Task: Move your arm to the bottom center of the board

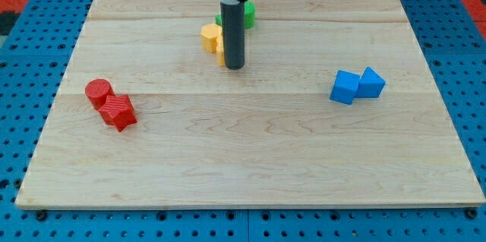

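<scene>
- Centrally, my tip rests on the board, touching a yellow block; no fingers exist to judge.
- Green blocks behind; red blocks left, blue blocks right, well apart.

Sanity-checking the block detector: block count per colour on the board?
Red: 2, a cylinder and a ridged block
Blue: 2
Yellow: 2 visible, one partly behind my tip
Green: 2 visible, mostly hidden
Total: 8

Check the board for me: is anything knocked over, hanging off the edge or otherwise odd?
Nothing stands out. The red blocks, blue blocks, yellow blocks and green blocks all lie flat on the wooden board, away from its edges. My tip sits beside the yellow blocks.
</scene>
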You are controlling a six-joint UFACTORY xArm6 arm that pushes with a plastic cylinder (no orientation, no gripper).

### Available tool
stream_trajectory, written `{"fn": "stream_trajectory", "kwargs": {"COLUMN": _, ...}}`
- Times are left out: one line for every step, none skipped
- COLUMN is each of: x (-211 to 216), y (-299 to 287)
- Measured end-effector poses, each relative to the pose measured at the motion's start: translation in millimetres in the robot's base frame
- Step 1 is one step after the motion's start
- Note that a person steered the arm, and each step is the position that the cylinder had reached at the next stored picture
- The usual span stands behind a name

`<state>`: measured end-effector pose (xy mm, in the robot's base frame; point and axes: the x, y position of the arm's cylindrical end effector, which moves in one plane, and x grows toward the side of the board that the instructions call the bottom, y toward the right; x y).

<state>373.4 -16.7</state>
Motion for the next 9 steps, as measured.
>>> {"fn": "stream_trajectory", "kwargs": {"x": -35.1, "y": 0.0}}
{"fn": "stream_trajectory", "kwargs": {"x": -43.0, "y": 0.0}}
{"fn": "stream_trajectory", "kwargs": {"x": -40.7, "y": 0.0}}
{"fn": "stream_trajectory", "kwargs": {"x": -8.2, "y": 0.0}}
{"fn": "stream_trajectory", "kwargs": {"x": 82.2, "y": 0.0}}
{"fn": "stream_trajectory", "kwargs": {"x": 142.0, "y": -7.9}}
{"fn": "stream_trajectory", "kwargs": {"x": 151.3, "y": -14.2}}
{"fn": "stream_trajectory", "kwargs": {"x": 151.3, "y": -14.4}}
{"fn": "stream_trajectory", "kwargs": {"x": 151.0, "y": -14.4}}
